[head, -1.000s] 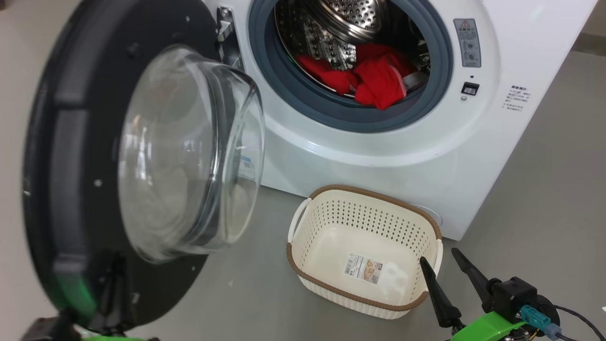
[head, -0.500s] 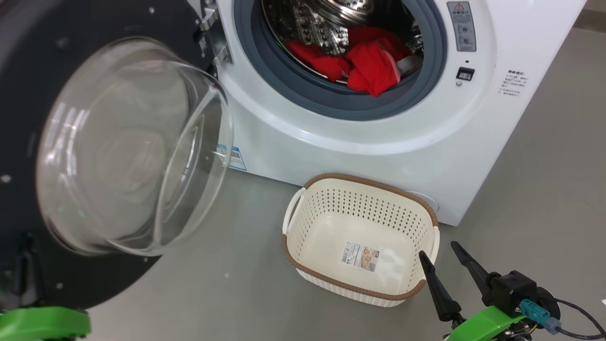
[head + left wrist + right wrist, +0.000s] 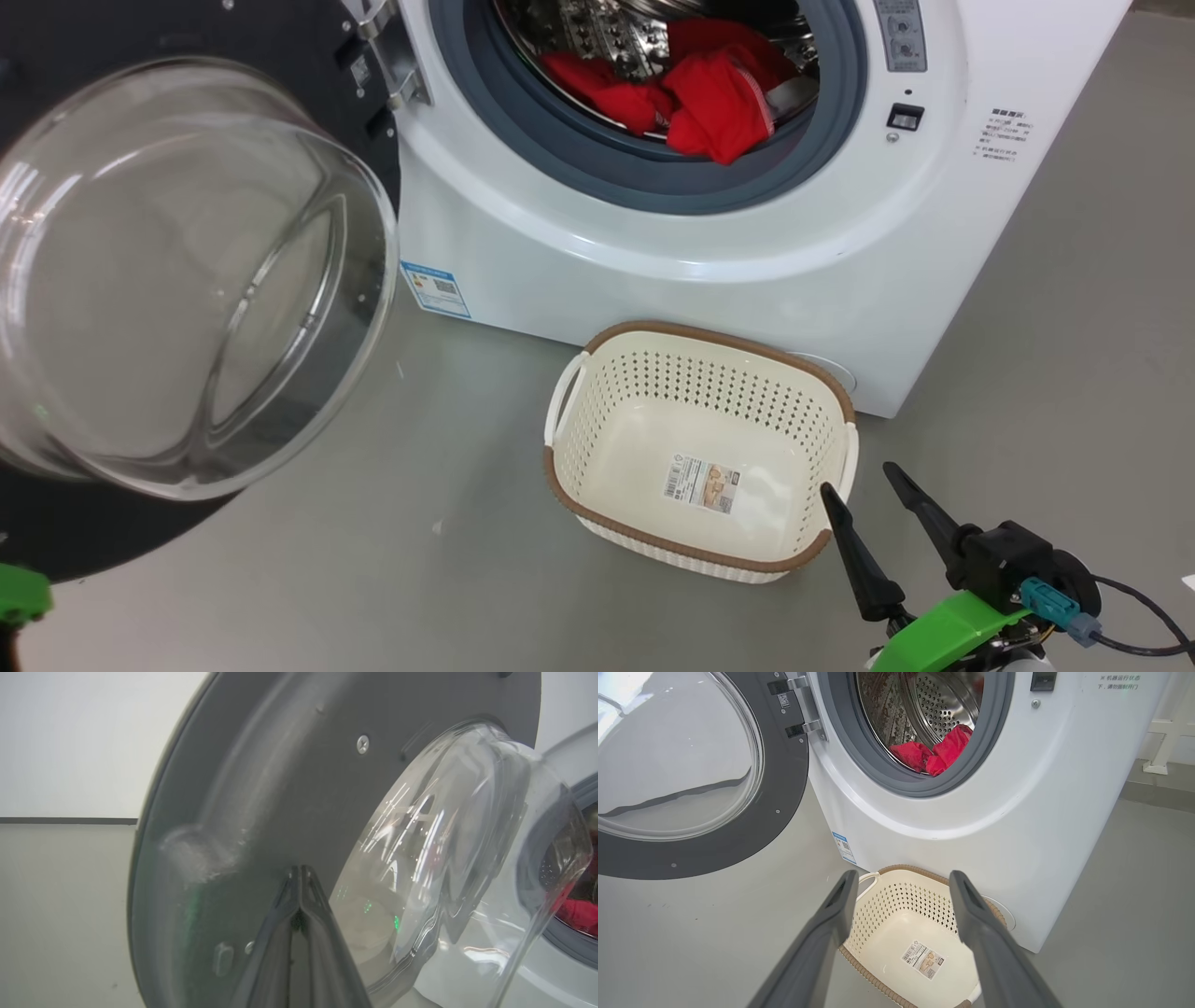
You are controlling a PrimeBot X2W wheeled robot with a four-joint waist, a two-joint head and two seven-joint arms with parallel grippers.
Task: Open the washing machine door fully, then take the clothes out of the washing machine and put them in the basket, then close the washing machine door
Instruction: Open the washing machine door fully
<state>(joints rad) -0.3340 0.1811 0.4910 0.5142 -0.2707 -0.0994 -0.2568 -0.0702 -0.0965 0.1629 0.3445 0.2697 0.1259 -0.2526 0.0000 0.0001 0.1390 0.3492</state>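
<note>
Washing machine door (image 3: 187, 280) stands swung wide on its hinge at the left of the washing machine (image 3: 653, 280), leaving the drum mouth clear for reaching in. Left pincer (image 3: 299, 877), fingers pressed together and holding nothing, points at the door's dark inner face beside the glass bowl, apparently to push it; contact cannot be confirmed. Right pincer (image 3: 857, 481), spread and empty, hovers over the near right corner of the basket (image 3: 709, 336). The clothes (image 3: 700, 103) lie heaped at the drum's front lip. The empty basket sits on the floor (image 3: 420, 579) against the machine's base, below the opening, probably to keep the transfer short. Floor: smooth, grey, matt. Wall: pale, with a dark skirting line.
</note>
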